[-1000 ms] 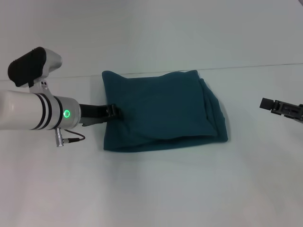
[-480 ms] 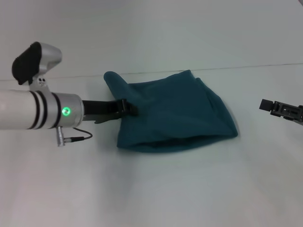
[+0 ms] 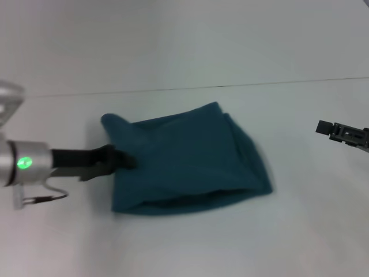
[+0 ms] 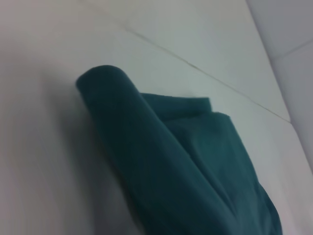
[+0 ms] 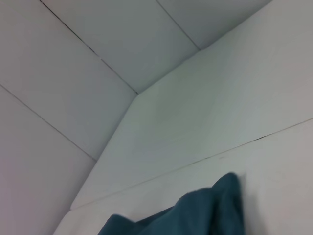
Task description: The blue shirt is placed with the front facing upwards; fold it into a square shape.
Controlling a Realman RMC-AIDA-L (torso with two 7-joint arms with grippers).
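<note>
The blue shirt (image 3: 190, 156) lies folded into a rough square bundle on the white table (image 3: 242, 242), teal side out, with no lettering showing. Its far left corner stands up in a rounded hump. My left gripper (image 3: 122, 160) is shut on the bundle's left edge, low over the table. The left wrist view shows the raised fold of the shirt (image 4: 186, 166) close up. The right wrist view shows a corner of the shirt (image 5: 195, 215) at its lower edge. My right gripper (image 3: 345, 133) hangs parked at the far right, well apart from the shirt.
The white table top runs on beyond a dark seam (image 3: 230, 86). White table surface lies on all sides of the bundle.
The left gripper pushed the shirt's left edge rightwards, then drew back left and nearer to me. The whole bundle slid with it. The right arm has not moved.
</note>
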